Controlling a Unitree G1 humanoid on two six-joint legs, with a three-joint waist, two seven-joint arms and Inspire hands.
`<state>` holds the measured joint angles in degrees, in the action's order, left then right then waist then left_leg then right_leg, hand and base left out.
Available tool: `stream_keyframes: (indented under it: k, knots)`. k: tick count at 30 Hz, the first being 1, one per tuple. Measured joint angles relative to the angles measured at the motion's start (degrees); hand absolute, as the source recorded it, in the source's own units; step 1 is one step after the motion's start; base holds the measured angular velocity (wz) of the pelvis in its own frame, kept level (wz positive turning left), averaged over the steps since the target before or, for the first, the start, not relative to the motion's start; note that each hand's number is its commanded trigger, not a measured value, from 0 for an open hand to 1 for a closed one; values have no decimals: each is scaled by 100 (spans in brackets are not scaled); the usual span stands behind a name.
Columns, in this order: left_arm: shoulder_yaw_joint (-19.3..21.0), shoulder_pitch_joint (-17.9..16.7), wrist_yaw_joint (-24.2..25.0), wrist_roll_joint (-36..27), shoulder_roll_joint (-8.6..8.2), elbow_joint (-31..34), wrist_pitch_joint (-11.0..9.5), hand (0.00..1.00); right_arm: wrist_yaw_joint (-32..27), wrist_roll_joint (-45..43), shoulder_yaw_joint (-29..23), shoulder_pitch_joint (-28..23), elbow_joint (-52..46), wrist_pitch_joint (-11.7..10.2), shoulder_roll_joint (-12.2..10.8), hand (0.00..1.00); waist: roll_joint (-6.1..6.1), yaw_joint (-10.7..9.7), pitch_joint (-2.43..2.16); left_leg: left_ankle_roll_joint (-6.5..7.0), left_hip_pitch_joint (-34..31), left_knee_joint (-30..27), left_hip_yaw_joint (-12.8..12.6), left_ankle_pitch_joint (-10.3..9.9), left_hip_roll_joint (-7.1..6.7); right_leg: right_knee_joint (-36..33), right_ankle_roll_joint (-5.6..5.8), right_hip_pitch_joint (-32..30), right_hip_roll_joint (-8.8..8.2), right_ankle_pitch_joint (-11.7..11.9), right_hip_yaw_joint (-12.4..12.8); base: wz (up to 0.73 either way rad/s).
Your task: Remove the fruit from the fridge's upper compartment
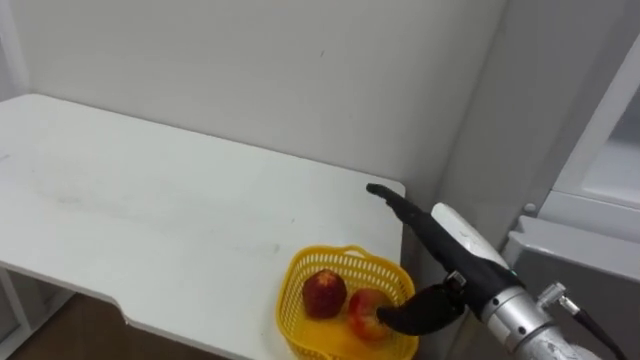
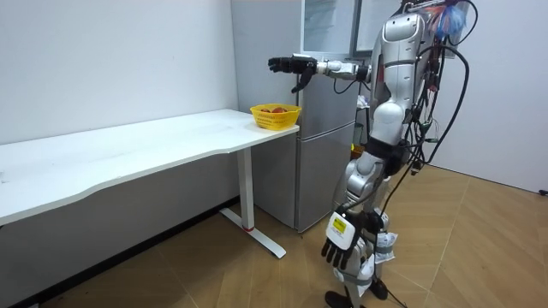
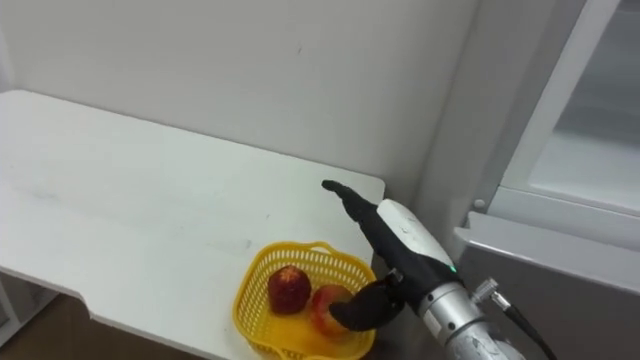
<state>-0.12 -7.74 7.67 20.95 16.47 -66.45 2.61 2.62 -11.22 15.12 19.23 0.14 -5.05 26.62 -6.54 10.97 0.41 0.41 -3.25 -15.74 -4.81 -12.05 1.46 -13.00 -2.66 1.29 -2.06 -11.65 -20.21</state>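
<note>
Holding nothing in the right hand (image 1: 455,250), fingers stretched, thumb hanging down. Just below it, inside yellow basket (image 1: 300,272) at counter (image 1: 150,210) corner: two red fruits (image 1: 324,293), likely light, firm, smooth, easily bruised. Better to cup one around the middle.

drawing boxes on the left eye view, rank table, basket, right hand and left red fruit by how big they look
1. table
2-3. basket and right hand look about alike; the hand is nearer the camera, so no ranking
4. left red fruit

Two red fruits (image 1: 325,293) in yellow basket (image 1: 288,300)
</note>
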Motion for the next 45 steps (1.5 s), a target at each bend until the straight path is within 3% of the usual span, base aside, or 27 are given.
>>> stream_keyframes:
  k: [1,8,13,18,21,29,31,33,37,41,45]
  knots:
    - [-4,-5,-2,1,-9,0,-5,0,0,57,-5,-5,-69,-10,0,0,36,-10,-18,0,19,2,-49,0,5,-4,0,4,1,0,20,-12]
    - [2,-4,-191,0,-37,-48,-17,0,6,415,-27,-182,-556,-62,-10,0,129,-113,14,1,108,40,-278,-1,45,41,-7,2,16,16,184,-13]
    - [182,-54,-232,-6,-74,-45,-16,0,-2,431,-414,-745,-1284,-104,-9,0,156,-248,-4,3,155,49,-387,0,51,50,15,-27,34,43,311,-10]
    - [203,-126,-256,-33,-202,-55,-12,0,-3,459,-551,-1071,-1791,-118,-35,0,307,-455,-68,5,305,212,-668,-1,83,62,19,-36,74,81,591,-29]
    - [188,-71,-293,-38,-248,-61,-16,0,5,418,-589,-1385,-1886,-119,-96,0,359,-555,-63,4,467,297,-834,-1,105,53,17,-15,110,85,764,-27]
    - [155,-53,-378,-37,-309,-51,-18,0,109,434,-1059,-2146,-2176,-195,-649,0,436,-973,-90,5,613,410,-1008,-8,117,148,34,63,146,116,932,-11]
    - [99,-83,-454,-34,-346,-56,-21,0,133,407,-1095,-2339,-2345,-194,-804,0,466,-980,-95,4,642,417,-1075,-9,127,144,34,72,159,142,987,-18]
    - [91,-142,-586,-33,-443,-101,-44,0,136,400,-1117,-2578,-2386,-346,-1102,0,526,-1041,-105,0,701,460,-1096,-21,129,148,44,83,186,158,1089,-15]
    - [89,-283,-807,-10,-466,-248,-137,0,178,454,-1231,-3028,-2403,-623,-1363,0,566,-1186,-107,-1,711,455,-1124,-52,138,167,45,66,196,158,1098,-2]
    - [97,-632,-979,-9,-600,-272,-136,0,170,410,-1596,-3832,-2311,-328,-1505,0,700,-1381,-110,3,686,456,-1235,-72,145,136,47,-19,206,157,1229,-17]
    - [91,-784,-980,-38,-663,-272,-136,0,-21,473,-1934,-4258,-2235,-239,-1615,0,785,-1556,-89,4,707,505,-1279,-71,141,133,51,-55,207,155,1259,-10]
